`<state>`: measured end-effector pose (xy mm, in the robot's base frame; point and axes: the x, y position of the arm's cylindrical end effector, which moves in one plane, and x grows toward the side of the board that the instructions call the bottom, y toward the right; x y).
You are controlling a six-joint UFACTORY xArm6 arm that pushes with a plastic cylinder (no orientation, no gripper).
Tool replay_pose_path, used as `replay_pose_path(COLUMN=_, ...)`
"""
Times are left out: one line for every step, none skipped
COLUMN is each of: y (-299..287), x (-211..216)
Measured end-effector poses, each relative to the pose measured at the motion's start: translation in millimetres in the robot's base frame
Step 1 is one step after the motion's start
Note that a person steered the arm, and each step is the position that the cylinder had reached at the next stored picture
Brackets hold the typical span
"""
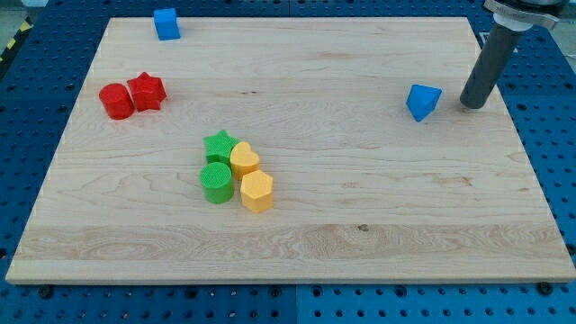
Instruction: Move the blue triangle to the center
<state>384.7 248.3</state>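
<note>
Camera view: my tip (472, 105) just right of blue triangle (423, 101), no tool, nothing gripped. Push left, steady, toward surface (360, 180) center.

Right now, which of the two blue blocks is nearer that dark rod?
The blue triangle at the view's right, just left of my tip. The blue cube sits far off at the top left.

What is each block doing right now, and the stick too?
blue triangle: alone, near the view's right edge, not centered
my tip: just right of the blue triangle, small gap
blue cube: alone, top left
red blocks: touching pair
green and yellow blocks: clustered together
</note>
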Motion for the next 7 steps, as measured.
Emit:
replay_pose_path(y=-19, x=0)
replay_pose_path(y=-41, x=3)
replay_pose_path(y=-69, x=3)
replay_pose_path(y=-99, x=3)
replay_pose_path(y=-132, x=3)
replay_pose_path(y=-173, x=3)
replay_pose_path(y=-222, x=1)
